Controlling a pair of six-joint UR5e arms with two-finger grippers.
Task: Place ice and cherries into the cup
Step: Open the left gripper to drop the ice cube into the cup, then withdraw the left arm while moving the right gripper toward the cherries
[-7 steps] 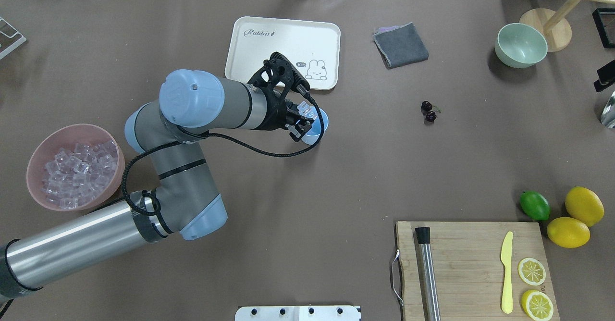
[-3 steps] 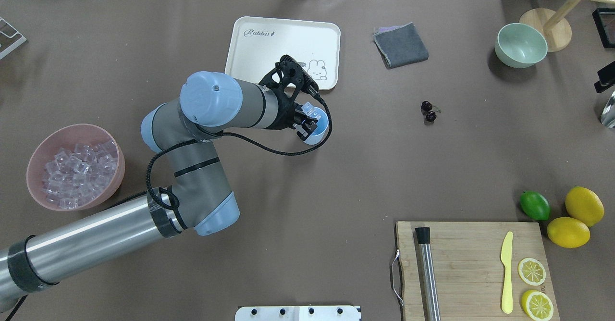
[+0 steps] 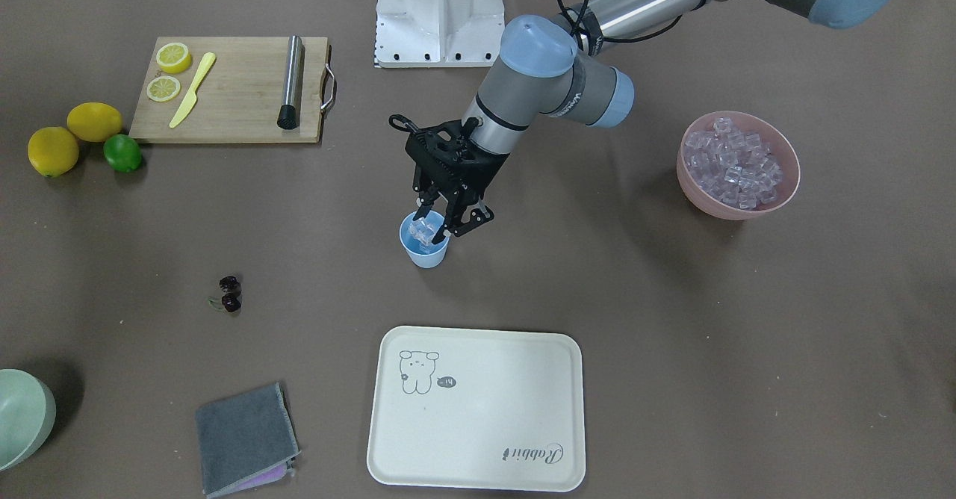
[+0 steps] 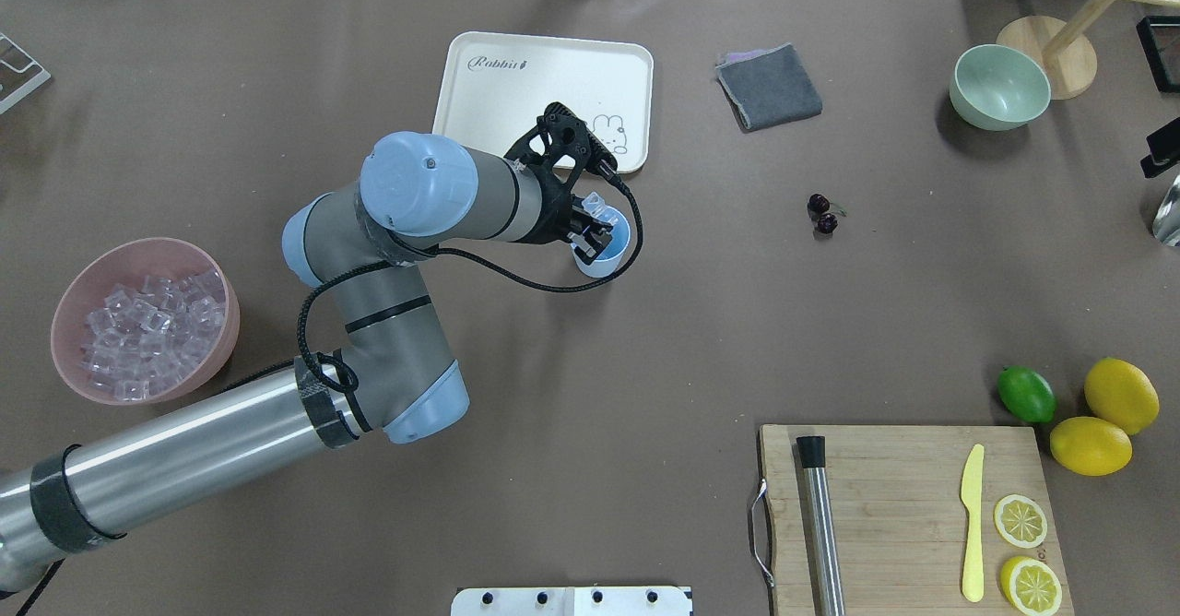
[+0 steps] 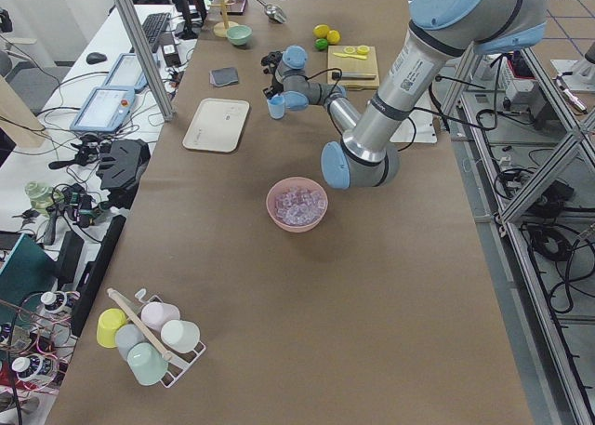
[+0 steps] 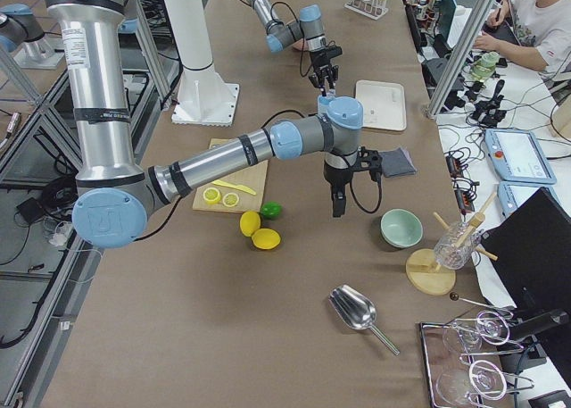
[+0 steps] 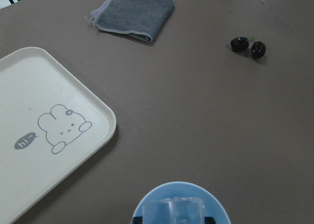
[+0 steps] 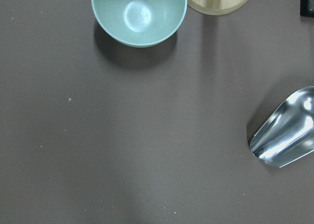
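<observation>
The light blue cup (image 4: 609, 255) stands upright in the middle of the table, just in front of the cream tray. My left gripper (image 4: 593, 230) hangs over its mouth, shut on clear ice (image 4: 599, 207); in the front view the ice (image 3: 426, 228) sits at the cup's (image 3: 428, 255) mouth between the fingers. The left wrist view shows the ice (image 7: 179, 206) over the cup's rim (image 7: 147, 204). The cherries (image 4: 822, 213) lie on the table to the cup's right, apart from it. My right gripper (image 6: 337, 208) shows only in the right side view, high above the table; it is open.
A pink bowl (image 4: 225, 307) full of ice cubes (image 4: 147, 335) sits at the near left. A cream tray (image 4: 516, 81), a grey cloth (image 4: 770, 88) and a pale green bowl (image 4: 1000, 88) are at the back. A cutting board (image 4: 903, 496), a lime (image 4: 1025, 394) and lemons are at the near right.
My left arm has moved down and a little to the right, lowering the ice to the cup's mouth. Nothing else has moved.
</observation>
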